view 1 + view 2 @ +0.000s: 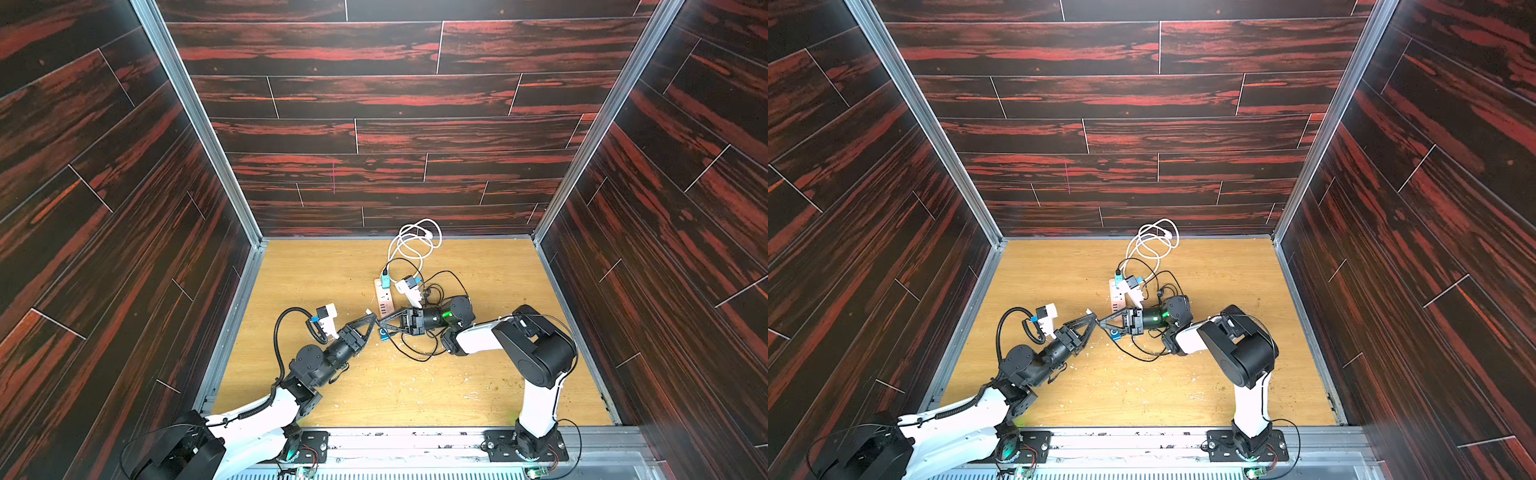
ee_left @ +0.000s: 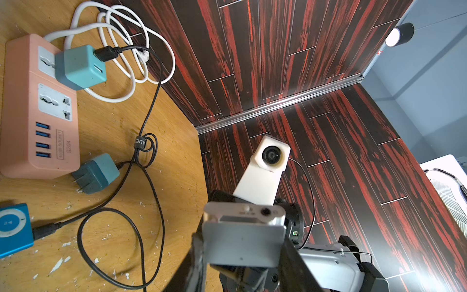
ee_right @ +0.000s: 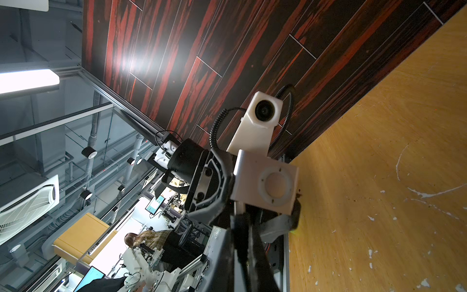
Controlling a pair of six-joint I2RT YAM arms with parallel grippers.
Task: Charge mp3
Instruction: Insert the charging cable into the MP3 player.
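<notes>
**Silver mp3 player point(image 2: 242, 240) gripped in the left tool point(image 1: 372, 318), clear of the worktop point(image 1: 415, 395)**

Close to the left wrist camera, the silver mp3 player is pinched by its sides between the left tool's two dark fingers point(image 2: 199, 257). It is held up off the wood. Its flat clip side faces that camera, and the narrow edge behind it shows a round socket and a small switch. In the right wrist view the opposite face shows, with its round control ring point(image 3: 275, 185).

The right tool point(image 1: 381, 323) points straight at the left one, tip to tip, and its jaws are clenched. Its tips come right up to the player. Whether they touch it, or pinch anything between them, cannot be told.

Near the two tools, a blue mp3 player point(image 2: 14, 227) lies flat on the worktop with a black cable point(image 2: 151, 106) plugged into its edge. That cable runs in loose loops across the wood. A loose teal charger point(image 2: 97, 173) lies on its side with its prongs bare, just beside the near end of a pink power strip point(image 2: 22, 106). A second teal charger point(image 2: 80, 67) sits in the strip's far socket, with a black plug in one of its ports. Beyond the strip a white cable point(image 2: 121, 38) lies coiled, close to the back wall.
</notes>
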